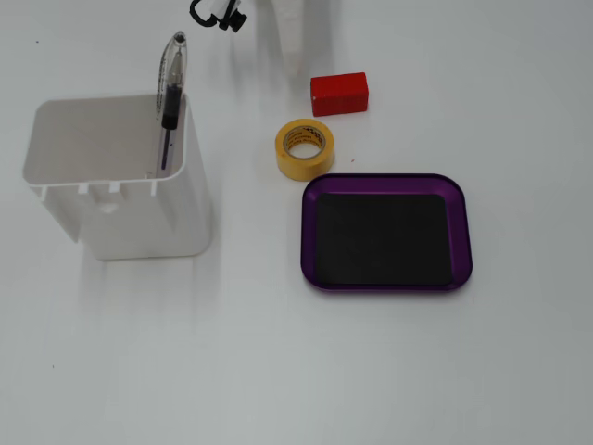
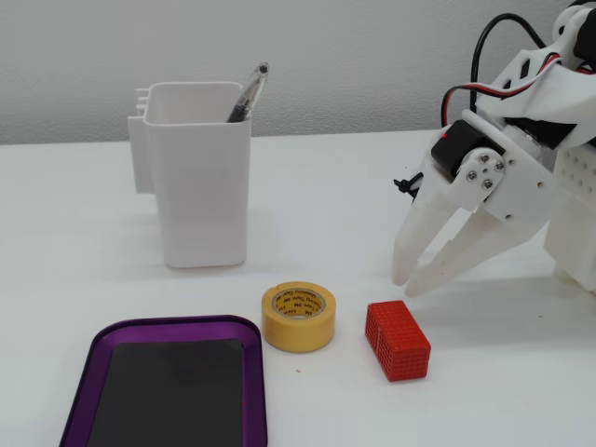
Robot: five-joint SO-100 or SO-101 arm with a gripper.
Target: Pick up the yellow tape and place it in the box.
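Observation:
The yellow tape point(image 1: 295, 165) lies flat on the white table, its printed core facing up; it also shows in the other fixed view point(image 2: 298, 328). The purple box point(image 1: 307, 232) with a black inside sits just beside it, holding nothing; its rim shows low in the other fixed view point(image 2: 168, 323). My gripper point(image 2: 409, 284) hangs at the right of that view, white fingers pointing down at the table, tips nearly together and holding nothing. It is well apart from the tape, beside the red block.
A red rectangular block point(image 1: 338, 94) lies near the tape, beside the gripper's tips. A tall white container point(image 1: 139, 218) with a pen point(image 1: 171, 93) stands to the left point(image 2: 203, 196).

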